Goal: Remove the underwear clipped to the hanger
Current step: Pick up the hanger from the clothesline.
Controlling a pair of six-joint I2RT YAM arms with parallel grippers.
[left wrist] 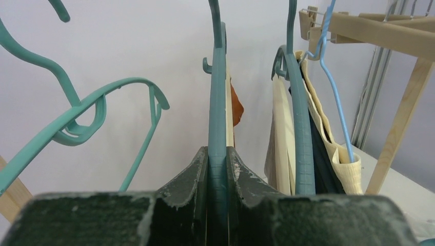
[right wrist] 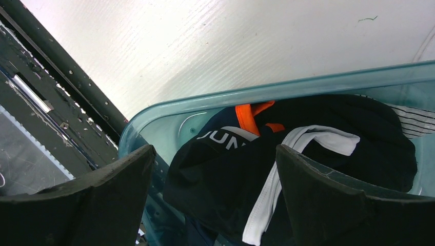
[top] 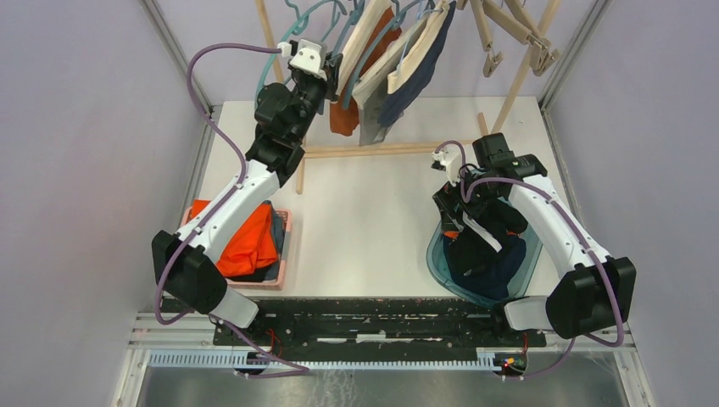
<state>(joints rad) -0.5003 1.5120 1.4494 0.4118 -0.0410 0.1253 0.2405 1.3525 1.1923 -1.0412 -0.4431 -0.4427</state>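
While my left jaws are closed hard on the flat edge of a teal hanger (left wrist: 217, 118), high at the back of the desk (top: 365, 229), the hanging underwear (top: 386, 76) sits just to the right of them. It is made up of cream pieces (top: 360, 47) on the hangers, with an orange piece (top: 343, 119), a grey piece (top: 370, 129) and a navy piece (top: 414, 89) drooping below. From my left wrist I see orange cloth just behind the gripped hanger, and cream and navy cloth on the next teal hanger (left wrist: 302, 143), with a thin blue hanger (left wrist: 334, 92) beside it. All hang from a wooden rack (top: 373, 151).

My right jaws are spread wide with nothing between them, hovering over a teal bin (right wrist: 205, 105) at the right of the desk. A heap of underwear (right wrist: 308, 154) lies in it: black and navy cloth with white and orange bands. On the left, a pink tray (top: 287, 246) carries a bright orange cloth (top: 250, 242).
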